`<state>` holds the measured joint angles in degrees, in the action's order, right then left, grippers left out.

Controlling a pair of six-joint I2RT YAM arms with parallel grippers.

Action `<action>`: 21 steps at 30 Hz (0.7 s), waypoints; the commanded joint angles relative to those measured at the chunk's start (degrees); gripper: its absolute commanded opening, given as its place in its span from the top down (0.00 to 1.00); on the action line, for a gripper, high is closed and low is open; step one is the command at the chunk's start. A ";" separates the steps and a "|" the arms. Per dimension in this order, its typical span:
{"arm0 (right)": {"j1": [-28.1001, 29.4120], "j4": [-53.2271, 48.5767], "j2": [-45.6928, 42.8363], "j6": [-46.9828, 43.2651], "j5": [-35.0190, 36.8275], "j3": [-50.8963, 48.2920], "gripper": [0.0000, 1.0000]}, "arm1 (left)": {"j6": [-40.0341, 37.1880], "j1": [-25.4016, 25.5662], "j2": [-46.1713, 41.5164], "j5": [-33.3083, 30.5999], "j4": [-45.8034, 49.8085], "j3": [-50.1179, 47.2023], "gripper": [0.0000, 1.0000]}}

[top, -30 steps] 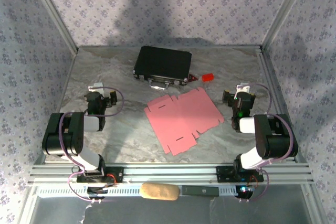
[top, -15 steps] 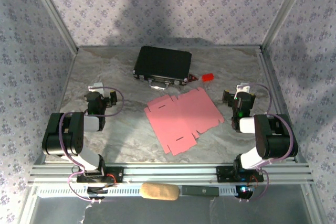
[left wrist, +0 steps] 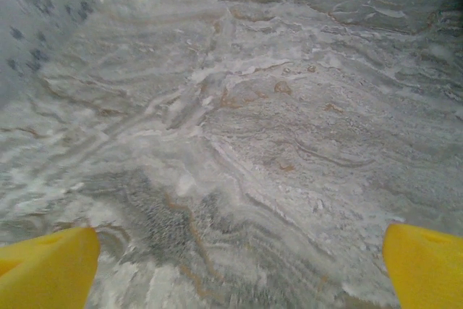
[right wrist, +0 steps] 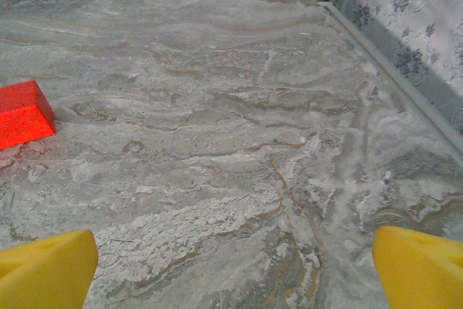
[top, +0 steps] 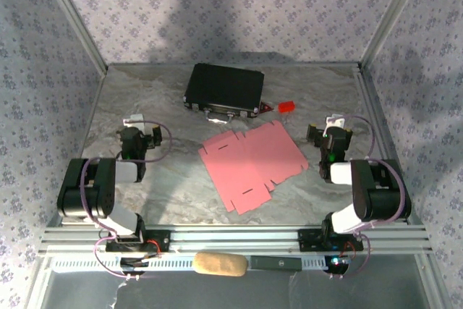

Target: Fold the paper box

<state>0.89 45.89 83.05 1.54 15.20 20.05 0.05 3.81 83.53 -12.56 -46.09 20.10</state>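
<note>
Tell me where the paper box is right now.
In the top view the paper box lies flat and unfolded, slightly right of mid-table, just on the near side of the black case.

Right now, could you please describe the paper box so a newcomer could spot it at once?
On the marbled table, look in front of the black case. The paper box is the flat pink notched sheet, far larger than the red block.
</note>
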 commanded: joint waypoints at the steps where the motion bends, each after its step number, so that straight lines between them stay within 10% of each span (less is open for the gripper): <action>1: 1.82 -12.14 -12.61 2.47 7.15 0.98 0.01 | -7.81 10.08 -14.62 -9.11 3.92 -0.27 0.00; 4: 5.13 -36.81 -31.00 4.96 4.72 11.06 0.01 | -5.95 20.38 -28.22 -12.64 24.10 9.27 0.00; 8: 6.28 -76.46 -44.17 40.33 6.61 30.06 0.01 | 36.34 21.07 -36.26 -15.30 68.52 28.04 0.00; 12: 4.05 -84.55 -47.25 37.54 -17.12 34.91 0.01 | 46.88 19.48 -35.03 11.20 72.30 28.84 0.06; 16: 17.70 -95.99 -44.01 41.66 -14.12 32.95 0.11 | 60.68 38.66 -33.22 1.11 77.40 23.85 0.17; 21: 34.86 -91.10 -41.75 44.78 -8.57 25.02 0.20 | 71.94 50.60 -31.40 -1.14 68.85 14.66 0.26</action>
<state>30.68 -40.82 41.50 41.78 5.30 48.16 59.70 51.22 52.01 -11.64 21.93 35.77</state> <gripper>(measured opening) 0.793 0.744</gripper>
